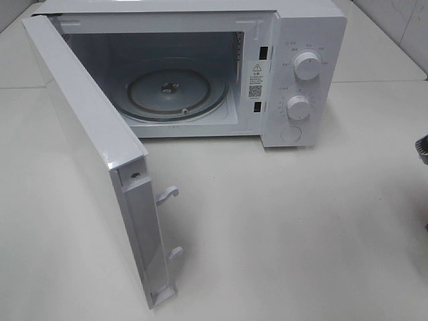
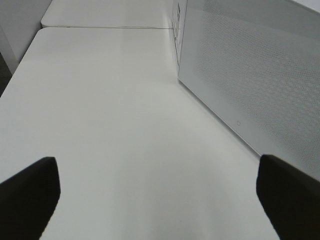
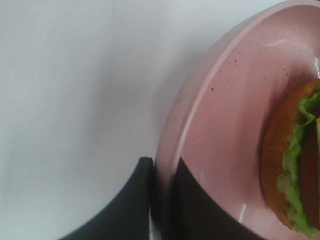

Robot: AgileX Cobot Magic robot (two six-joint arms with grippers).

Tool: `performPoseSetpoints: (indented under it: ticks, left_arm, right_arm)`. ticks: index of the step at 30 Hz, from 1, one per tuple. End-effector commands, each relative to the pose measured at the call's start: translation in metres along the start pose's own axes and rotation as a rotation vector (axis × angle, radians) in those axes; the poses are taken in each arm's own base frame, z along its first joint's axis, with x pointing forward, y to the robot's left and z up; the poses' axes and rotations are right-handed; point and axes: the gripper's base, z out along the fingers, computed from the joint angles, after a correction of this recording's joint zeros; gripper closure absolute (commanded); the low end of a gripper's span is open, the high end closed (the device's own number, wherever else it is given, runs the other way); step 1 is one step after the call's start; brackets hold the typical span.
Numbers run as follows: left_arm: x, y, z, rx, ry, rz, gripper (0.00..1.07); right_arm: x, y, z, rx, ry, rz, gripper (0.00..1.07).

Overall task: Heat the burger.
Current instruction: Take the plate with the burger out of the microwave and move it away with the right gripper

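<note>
Burger (image 3: 295, 165) lies on its side on a pink plate (image 3: 225, 125), rim clamped by right pincer (image 3: 162, 200); left pincer (image 2: 160, 200) apart.

The microwave (image 1: 200, 73) looks like smooth white plastic, its open door (image 1: 93, 167) glossy, with a fine dotted mesh on the door's face. The turntable (image 1: 170, 90) inside is clear glass. The table (image 1: 287, 227) is matt white. The pink plate (image 3: 225, 100) is glazed, speckled and shiny; the bun (image 3: 280, 150) is dull orange-brown.
</note>
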Motion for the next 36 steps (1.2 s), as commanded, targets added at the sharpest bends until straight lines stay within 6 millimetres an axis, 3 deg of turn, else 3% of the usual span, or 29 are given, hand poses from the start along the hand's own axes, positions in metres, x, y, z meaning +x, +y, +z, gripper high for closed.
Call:
performPoseSetpoints:
  ticks: [1, 5, 19, 29, 36]
  left_arm:
    - [0.001, 0.0, 0.0, -0.003, -0.002, -0.001, 0.07]
    - [0.001, 0.0, 0.0, -0.003, -0.002, -0.001, 0.07]
    - [0.001, 0.0, 0.0, -0.003, -0.002, -0.001, 0.07]
    - [0.001, 0.0, 0.0, -0.003, -0.002, -0.001, 0.07]
    - [0.001, 0.0, 0.0, -0.003, -0.002, -0.001, 0.07]
  right_arm:
    - [-0.001, -0.005, 0.013, 0.02, 0.019, -0.007, 1.06]
    - [-0.002, -0.006, 0.024, 0.023, 0.05, -0.025, 1.06]
    - [0.003, -0.022, 0.033, 0.045, 0.065, 0.029, 1.06]
    - [0.002, -0.01, 0.06, 0.009, 0.172, 0.031, 1.06]
    - [-0.002, -0.005, 0.065, -0.029, 0.155, 0.076, 1.04]
